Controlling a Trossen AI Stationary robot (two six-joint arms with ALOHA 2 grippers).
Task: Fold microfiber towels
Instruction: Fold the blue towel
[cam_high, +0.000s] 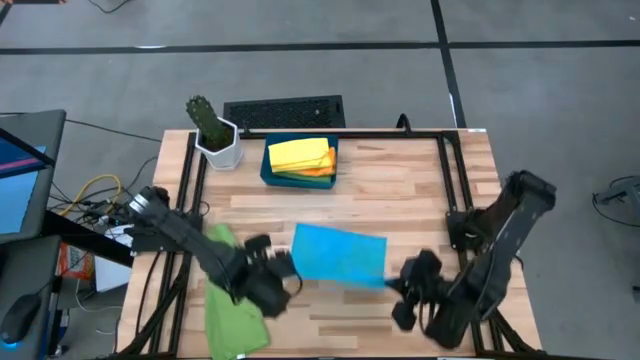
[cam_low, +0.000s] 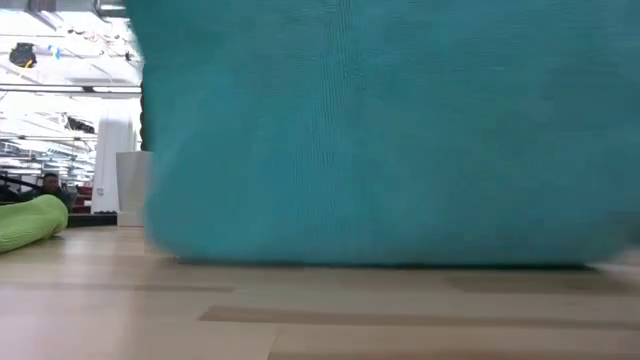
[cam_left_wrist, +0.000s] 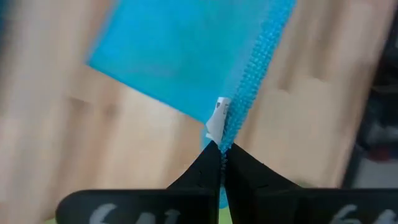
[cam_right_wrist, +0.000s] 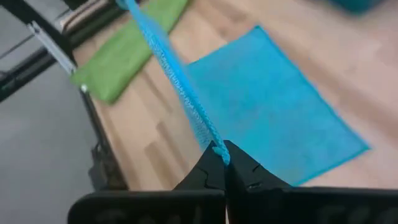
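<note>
Spanning the lower centre of the high view, a sky-blue towel (cam_high: 340, 254) hangs above the pale wooden tabletop (cam_high: 400, 185), each end pinched by a closed hand: left hand (cam_high: 287, 277), right hand (cam_high: 398, 290). Grey floor (cam_high: 540, 90) surrounds it; a green towel (cam_high: 232, 305), possibly folded, sits lower left.

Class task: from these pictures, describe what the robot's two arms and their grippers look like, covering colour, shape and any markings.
Both arms are black and built of jointed, rounded segments. The left gripper ends in two dark, flat fingers tapering to a narrow point; the right gripper has the same wedge-shaped pair. In both wrist views, pale blurred lettering marks the black bar beneath the fingers; it cannot be read. Loose cables show on the arms.
</note>
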